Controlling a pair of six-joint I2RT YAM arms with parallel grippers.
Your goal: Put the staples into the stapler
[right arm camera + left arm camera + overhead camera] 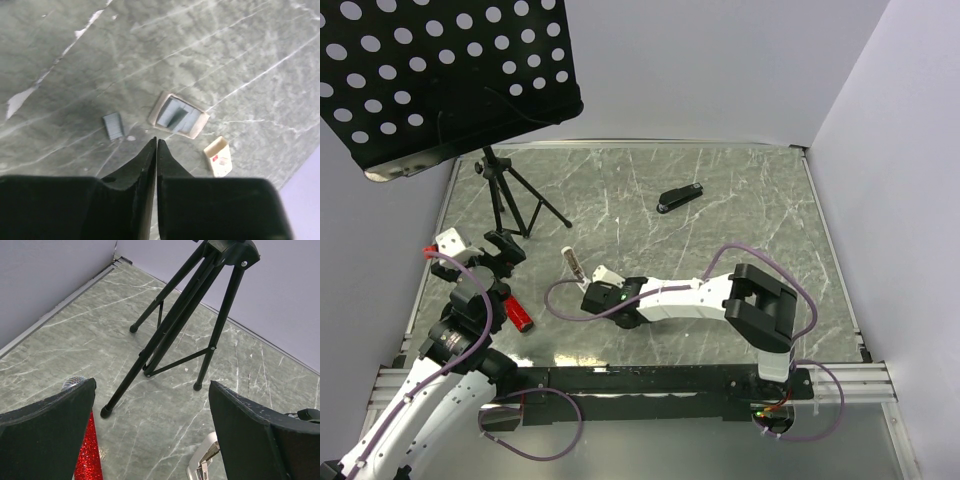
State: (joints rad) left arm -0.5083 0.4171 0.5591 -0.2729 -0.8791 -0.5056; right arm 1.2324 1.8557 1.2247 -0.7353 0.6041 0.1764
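Since the right gripper (156, 144) is seen with fingers pressed together, close by the strip of staples (113, 126) laid on the table (240, 60) beside the open tray (196, 131), the fingers should be parted first, then lowered astride the strip and closed gently.

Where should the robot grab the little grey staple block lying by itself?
Probably from straight above, pinching the grey staple block across its two long edges. It lies flat on the table, apart from the tray, so only its sides are free.
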